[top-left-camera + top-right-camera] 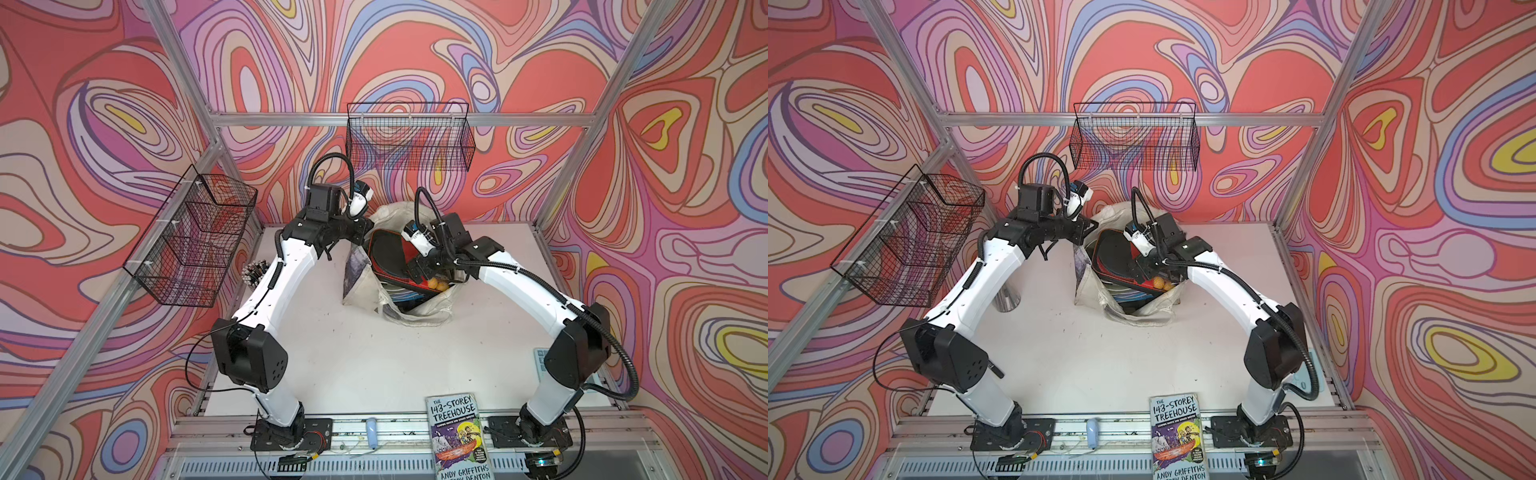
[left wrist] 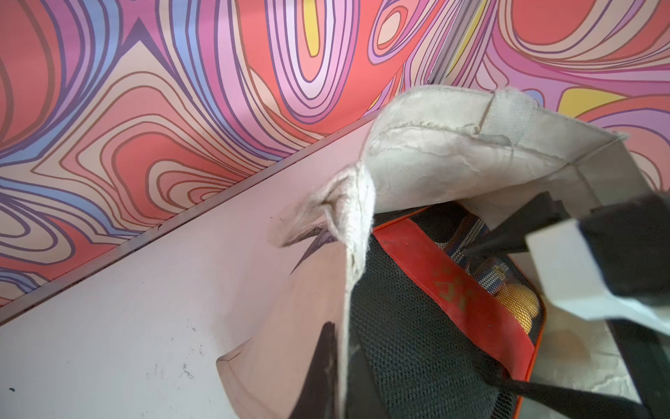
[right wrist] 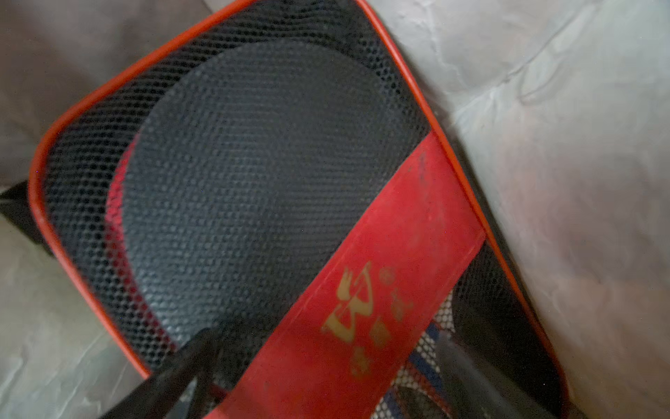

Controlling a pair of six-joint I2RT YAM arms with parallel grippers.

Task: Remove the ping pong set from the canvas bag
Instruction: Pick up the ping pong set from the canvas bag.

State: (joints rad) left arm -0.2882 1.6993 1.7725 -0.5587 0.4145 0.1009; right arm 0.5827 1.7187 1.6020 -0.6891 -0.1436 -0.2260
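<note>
Two orange balls in canvas bag

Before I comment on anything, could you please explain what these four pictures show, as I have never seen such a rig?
Two white robot arms stand on a white table. Two pictures look down from overhead, nearly alike; the other two come from a camera on each arm's wrist. At the table's back stands a cream canvas bag holding a red-edged mesh case with paddles and orange balls. The left claw is shut and appears to pinch the bag's rim. The right claw is open right at the case, gripping nothing. A paperback book lies at the near edge, and black wire baskets hang on the frame.
</note>
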